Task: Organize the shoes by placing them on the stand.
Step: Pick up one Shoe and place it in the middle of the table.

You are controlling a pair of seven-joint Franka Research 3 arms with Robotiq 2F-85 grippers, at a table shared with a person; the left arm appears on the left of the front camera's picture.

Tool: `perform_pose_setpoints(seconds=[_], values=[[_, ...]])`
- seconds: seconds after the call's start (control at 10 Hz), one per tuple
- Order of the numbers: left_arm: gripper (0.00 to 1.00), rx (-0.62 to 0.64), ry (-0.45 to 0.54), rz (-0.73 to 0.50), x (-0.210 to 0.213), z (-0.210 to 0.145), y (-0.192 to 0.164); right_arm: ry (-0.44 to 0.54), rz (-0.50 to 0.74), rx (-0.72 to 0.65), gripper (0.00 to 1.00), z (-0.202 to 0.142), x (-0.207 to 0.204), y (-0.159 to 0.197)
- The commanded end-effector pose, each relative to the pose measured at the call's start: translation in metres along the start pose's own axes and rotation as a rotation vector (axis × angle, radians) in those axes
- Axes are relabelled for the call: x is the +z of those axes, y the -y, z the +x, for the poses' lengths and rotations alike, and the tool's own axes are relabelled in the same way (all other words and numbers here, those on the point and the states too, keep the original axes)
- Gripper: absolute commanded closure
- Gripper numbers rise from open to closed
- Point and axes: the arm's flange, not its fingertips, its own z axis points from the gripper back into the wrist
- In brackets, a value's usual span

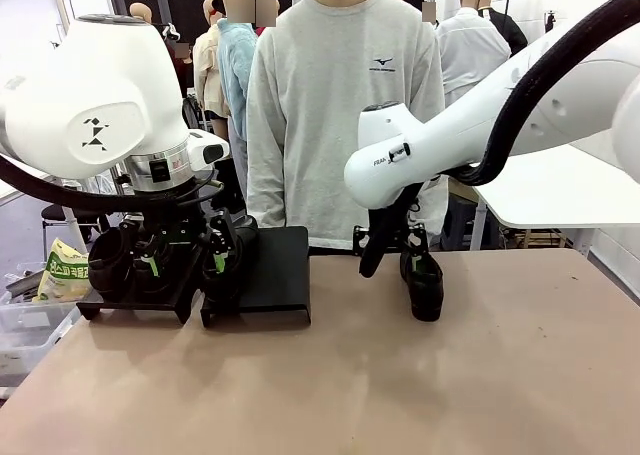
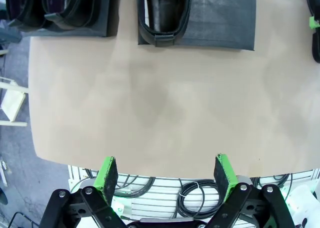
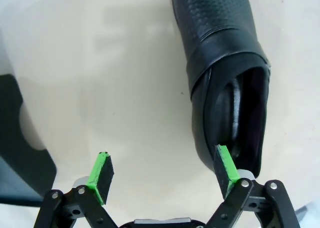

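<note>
Brown tabletop (image 1: pixel 400 395) is lying bare across the near side, with all the task's things sitting toward its far edge. Nearest on the right, one black shoe (image 1: pixel 425 287) is resting on the tabletop itself, well apart from the stands, and the right end effector (image 3: pixel 162 172) is hanging over it with its green pads spread wide; in the right wrist view one pad is sitting at the rim of the shoe's ankle opening while the other is over bare tabletop, so nothing is being pinched. To the left, the two black stands are sitting side by side. The left stand (image 2: pixel 107 30) is carrying two shoes (image 2: pixel 42 7) side by side, so it is looking full. The right stand (image 2: pixel 220 17) is holding one shoe (image 2: pixel 160 12) on its left half, and its right half is lying free. The left end effector (image 2: pixel 165 175) is hanging above the tabletop's edge in its wrist view, pads spread and holding nothing. By my reading, three shoes are placed and one is left: the loose shoe is waiting to be gripped and carried over to the free half of the right stand. Beyond the tabletop, a person in a grey sweatshirt (image 1: pixel 340 115) is standing just behind the stands.
</note>
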Motion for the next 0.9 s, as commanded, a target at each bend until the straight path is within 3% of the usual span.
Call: perform_pose_setpoints(seconds=[0.0, 0.8], values=[[0.0, 0.0, -0.003, -0.005, 0.0, 0.0, -0.001, -0.002, -0.036, -0.035, 0.0, 0.018, -0.004, 0.001], [0.0, 0.0, -0.003, -0.005, 0.0, 0.0, -0.001, -0.068, -0.045, -0.025, 0.0, 0.045, -0.035, 0.011]])
